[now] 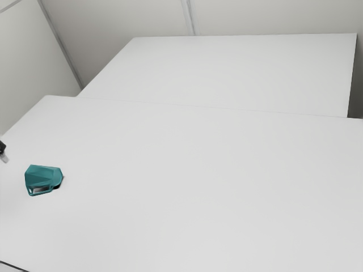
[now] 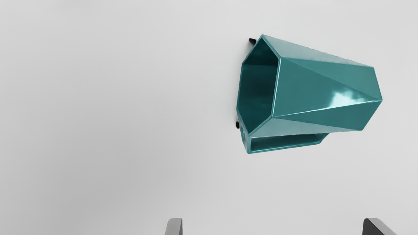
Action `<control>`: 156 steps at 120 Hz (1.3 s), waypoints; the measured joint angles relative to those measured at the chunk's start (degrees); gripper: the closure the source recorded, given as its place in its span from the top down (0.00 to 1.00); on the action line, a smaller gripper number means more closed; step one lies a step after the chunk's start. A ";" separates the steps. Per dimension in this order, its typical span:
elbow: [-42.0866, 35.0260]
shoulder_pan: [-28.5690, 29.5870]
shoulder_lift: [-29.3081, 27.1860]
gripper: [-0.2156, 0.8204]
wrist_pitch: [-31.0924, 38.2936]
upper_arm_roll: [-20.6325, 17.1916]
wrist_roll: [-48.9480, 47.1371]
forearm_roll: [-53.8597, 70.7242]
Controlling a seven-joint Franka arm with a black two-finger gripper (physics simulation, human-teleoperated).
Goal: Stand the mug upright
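In the exterior view, the teal faceted mug (image 1: 39, 174) lies on its side on the white table (image 1: 187, 187), toward the exterior view's left, nearer the viewer than the table's far-left corner. The gripper (image 1: 4, 158) is partly visible at the exterior view's left edge, near the mug but apart from it.

In the wrist view, the gripper is open, its fingers (image 2: 174, 227) wide apart. The mug lies beyond the fingertips, its handle (image 2: 249, 146) on the side toward them. Two small black bits (image 2: 237, 125), unidentifiable, show beside its rim (image 2: 277, 85).
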 joint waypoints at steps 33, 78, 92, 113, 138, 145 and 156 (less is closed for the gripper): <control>8.55 5.04 10.82 0.79 0.44 -4.11 10.70 -11.29; 7.99 10.15 14.32 0.79 0.14 -4.13 21.32 -14.25; 8.26 11.56 15.20 0.79 -0.23 -4.15 24.41 -16.53; 9.36 12.54 17.80 0.79 -0.96 -4.17 29.05 -22.56; 9.89 13.58 20.27 0.79 -3.28 -4.18 33.98 -30.20; 9.71 13.78 20.43 0.79 -4.28 -4.18 35.11 -32.31; 9.23 13.98 20.50 0.79 -5.99 -4.12 36.68 -35.68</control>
